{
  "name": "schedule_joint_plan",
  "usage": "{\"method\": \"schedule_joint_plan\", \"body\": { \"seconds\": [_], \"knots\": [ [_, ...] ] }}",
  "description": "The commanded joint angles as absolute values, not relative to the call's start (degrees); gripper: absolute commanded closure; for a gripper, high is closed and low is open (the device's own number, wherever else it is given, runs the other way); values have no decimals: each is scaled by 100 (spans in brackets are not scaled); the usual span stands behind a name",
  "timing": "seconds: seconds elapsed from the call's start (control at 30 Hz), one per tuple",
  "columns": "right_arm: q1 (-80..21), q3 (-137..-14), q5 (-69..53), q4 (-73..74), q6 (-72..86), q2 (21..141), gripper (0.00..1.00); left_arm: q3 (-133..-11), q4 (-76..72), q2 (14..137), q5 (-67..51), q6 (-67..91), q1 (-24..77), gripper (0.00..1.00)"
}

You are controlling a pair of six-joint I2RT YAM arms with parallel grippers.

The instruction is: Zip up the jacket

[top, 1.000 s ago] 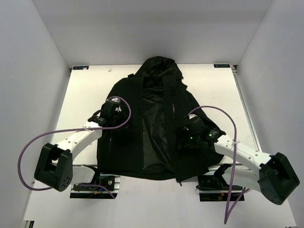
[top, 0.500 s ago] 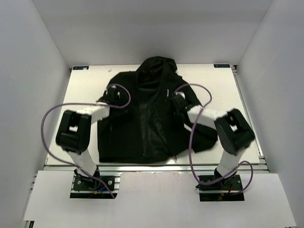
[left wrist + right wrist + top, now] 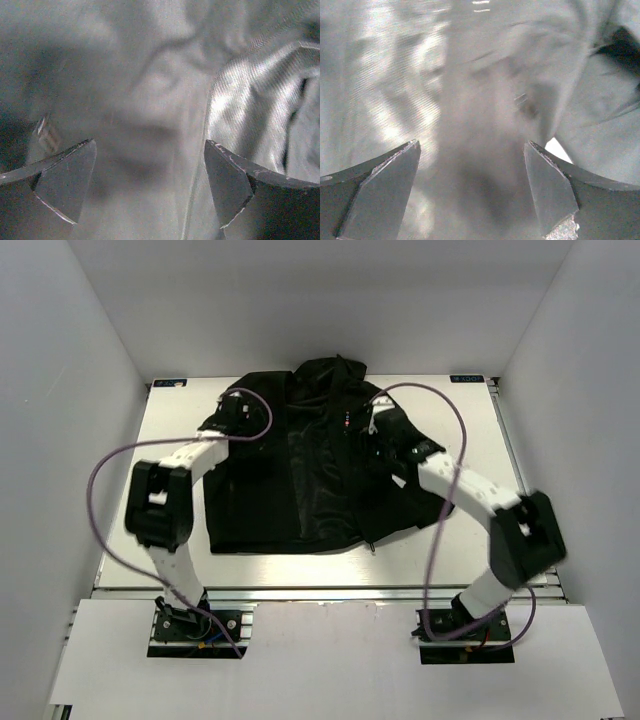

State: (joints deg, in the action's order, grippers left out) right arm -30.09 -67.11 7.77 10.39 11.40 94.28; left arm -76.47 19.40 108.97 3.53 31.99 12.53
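Note:
The black hooded jacket (image 3: 300, 480) lies face up on the white table, front open, hood at the back. Tiny red-white marks (image 3: 347, 421) show on its chest. My left gripper (image 3: 236, 416) is over the jacket's left shoulder, and my right gripper (image 3: 370, 436) is over the right chest panel. In the left wrist view my gripper (image 3: 149, 143) is open, with only creased fabric (image 3: 150, 90) beneath its jaws. In the right wrist view my gripper (image 3: 471, 143) is open over fabric (image 3: 485, 100), holding nothing. The zipper slider is visible as a small tab by the hem.
The white table (image 3: 470, 430) shows around the jacket, with white walls on three sides. Purple cables (image 3: 100, 490) loop off both arms. A sliver of table (image 3: 556, 148) shows past the fabric edge in the right wrist view. The jacket hem lies near the front edge (image 3: 300, 585).
Both arms have reached from the near edge far towards the back. The jacket has shifted back with them, so its hem no longer hangs over the front edge.

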Motion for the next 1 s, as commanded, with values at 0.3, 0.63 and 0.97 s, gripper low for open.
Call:
{"method": "schedule_joint_plan", "body": {
  "seconds": [0.3,0.63,0.97],
  "knots": [
    [-4991,-5283,1590,2672,1405,7927,12,-5443,2593,7323,-298,3744,1283,2],
    [-5062,-5071,2223,2417,2074,8560,52,-4834,2839,6530,-519,3823,1283,2],
    [-5045,-5018,2162,2382,2030,8192,100,-4834,2682,6539,-825,3630,1309,2]
  ]
}}
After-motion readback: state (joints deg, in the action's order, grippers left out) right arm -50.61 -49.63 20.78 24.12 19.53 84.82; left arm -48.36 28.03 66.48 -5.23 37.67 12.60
